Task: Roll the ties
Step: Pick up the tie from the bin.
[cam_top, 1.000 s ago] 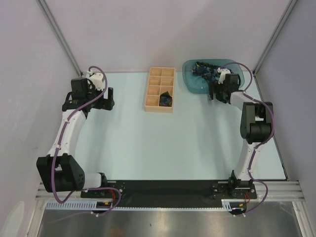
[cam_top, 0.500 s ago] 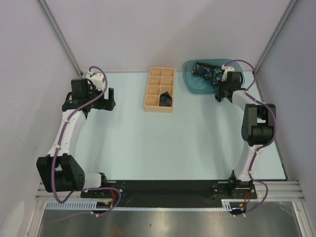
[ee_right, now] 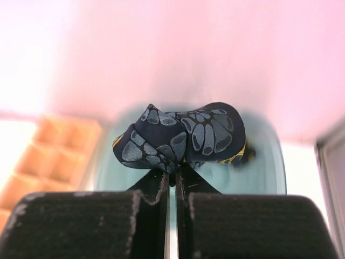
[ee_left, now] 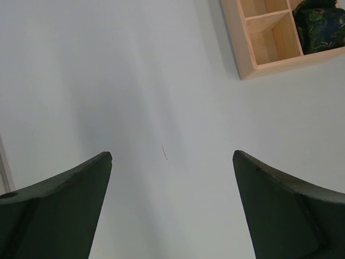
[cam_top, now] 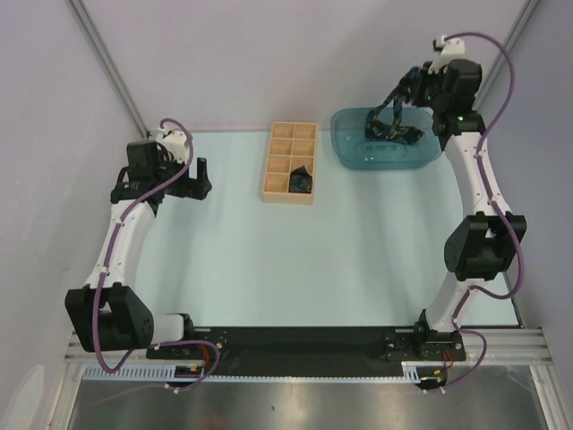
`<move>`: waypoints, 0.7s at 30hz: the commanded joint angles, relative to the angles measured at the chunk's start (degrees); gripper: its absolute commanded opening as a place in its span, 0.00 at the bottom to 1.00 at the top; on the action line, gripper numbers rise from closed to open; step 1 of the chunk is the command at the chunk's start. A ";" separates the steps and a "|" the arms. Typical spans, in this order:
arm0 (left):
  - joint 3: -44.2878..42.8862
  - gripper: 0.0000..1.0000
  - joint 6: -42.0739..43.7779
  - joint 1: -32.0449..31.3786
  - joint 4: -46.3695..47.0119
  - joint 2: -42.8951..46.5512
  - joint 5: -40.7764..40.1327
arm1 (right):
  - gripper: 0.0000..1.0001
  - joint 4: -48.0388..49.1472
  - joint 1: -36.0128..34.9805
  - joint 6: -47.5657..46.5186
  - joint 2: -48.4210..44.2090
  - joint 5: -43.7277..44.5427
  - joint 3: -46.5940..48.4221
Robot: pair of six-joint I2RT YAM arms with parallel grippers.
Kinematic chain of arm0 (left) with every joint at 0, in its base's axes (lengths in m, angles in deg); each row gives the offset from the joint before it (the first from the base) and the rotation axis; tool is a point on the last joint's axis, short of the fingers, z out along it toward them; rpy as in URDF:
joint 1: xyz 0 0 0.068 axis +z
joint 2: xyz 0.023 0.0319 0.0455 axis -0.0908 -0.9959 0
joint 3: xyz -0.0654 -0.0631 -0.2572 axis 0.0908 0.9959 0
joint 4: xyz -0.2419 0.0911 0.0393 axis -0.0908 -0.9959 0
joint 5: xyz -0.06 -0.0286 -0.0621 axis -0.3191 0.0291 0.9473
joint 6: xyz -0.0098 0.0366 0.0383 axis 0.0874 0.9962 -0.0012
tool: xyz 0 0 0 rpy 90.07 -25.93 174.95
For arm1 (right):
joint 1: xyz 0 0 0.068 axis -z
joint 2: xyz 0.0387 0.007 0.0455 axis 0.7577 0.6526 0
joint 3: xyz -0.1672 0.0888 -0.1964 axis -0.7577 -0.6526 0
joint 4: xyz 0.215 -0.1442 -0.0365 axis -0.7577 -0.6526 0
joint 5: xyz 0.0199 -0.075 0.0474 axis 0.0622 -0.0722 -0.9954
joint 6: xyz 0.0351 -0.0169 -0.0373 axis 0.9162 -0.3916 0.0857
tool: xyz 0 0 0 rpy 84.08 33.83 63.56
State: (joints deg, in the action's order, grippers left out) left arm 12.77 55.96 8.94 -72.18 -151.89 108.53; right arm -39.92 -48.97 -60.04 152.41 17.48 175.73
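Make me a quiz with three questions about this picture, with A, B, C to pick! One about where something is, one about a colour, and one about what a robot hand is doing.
1. Where is the rolled tie?
A) in a corner compartment of the wooden box
B) on the bare table
C) in the tray

2. What colour is the tray?
A) red
B) teal
C) yellow

3. What is the right gripper doing?
A) lying open on the table
B) shut on a tie, up above the tray
C) resting inside the box

Answers:
1 A, the dark roll sits in the box's near right compartment.
2 B, it looks blue-green.
3 B, patterned fabric is pinched between its fingers.
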 commanded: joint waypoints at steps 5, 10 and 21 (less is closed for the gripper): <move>-8.25 0.99 -2.57 -0.12 0.71 -0.78 4.98 | 0.00 -1.35 2.07 9.68 -3.77 -1.93 20.64; -10.36 0.99 -4.41 -0.04 0.79 -2.01 8.50 | 0.00 -0.91 7.16 12.58 -10.89 0.53 22.06; -14.06 1.00 -9.42 -0.04 0.97 -5.44 14.12 | 0.00 4.09 27.99 17.16 -31.27 -3.57 13.29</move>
State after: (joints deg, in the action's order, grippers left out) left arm 1.57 49.57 8.94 -72.38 -156.70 118.78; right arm -41.45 -24.90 -44.72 128.13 18.12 192.60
